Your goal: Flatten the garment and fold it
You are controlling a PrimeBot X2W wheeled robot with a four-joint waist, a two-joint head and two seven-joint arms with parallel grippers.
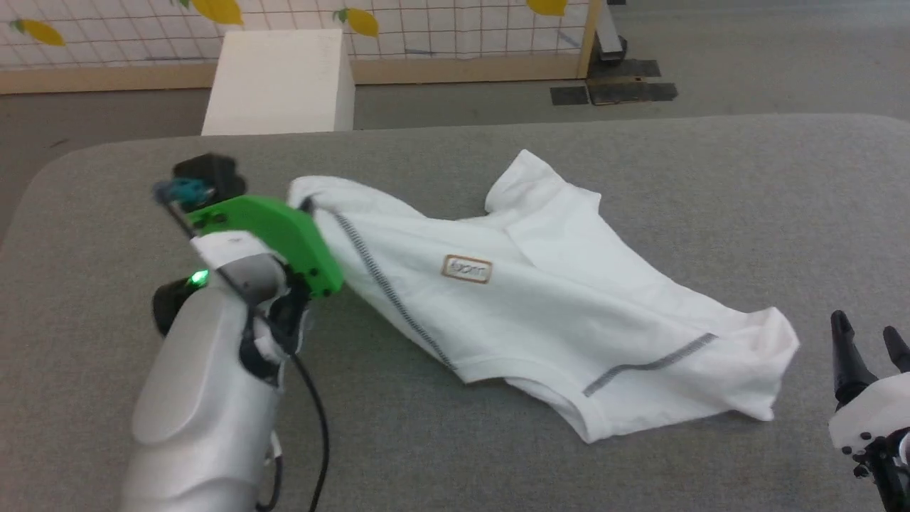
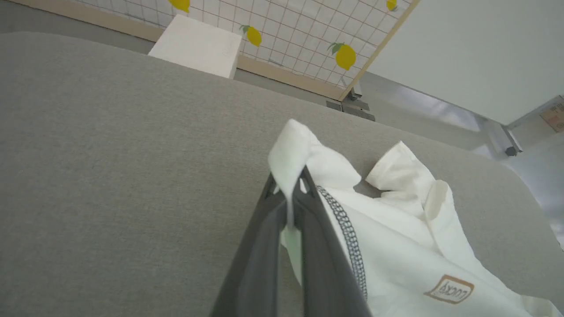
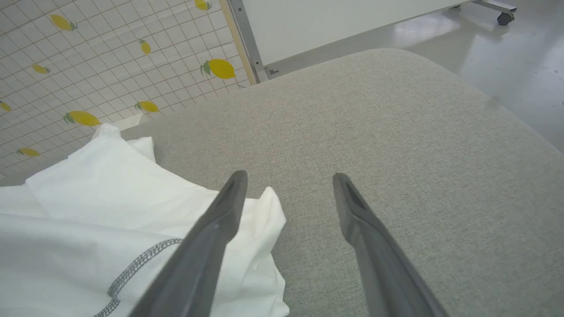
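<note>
The garment (image 1: pixel 540 299), a white short-sleeved shirt with grey zigzag seams and a small tan label, lies crumpled across the grey table (image 1: pixel 640 178). My left gripper (image 2: pixel 288 182) is shut on the garment (image 2: pixel 396 246) at a corner of its far left end, with white cloth pinched between the dark fingers (image 2: pixel 317 229). In the head view the left arm's green wrist (image 1: pixel 284 235) sits at that same end. My right gripper (image 3: pixel 288 178) is open just beside the garment (image 3: pixel 110 211) at its right end, its left finger over the cloth's edge. In the head view the right gripper (image 1: pixel 867 341) stands at the lower right.
A white rectangular box (image 1: pixel 281 82) stands on the floor beyond the table's far edge. Behind it runs a grid panel with yellow lemons (image 1: pixel 455 28) on a wooden frame. Bare grey table surface (image 3: pixel 396 132) stretches right of the garment.
</note>
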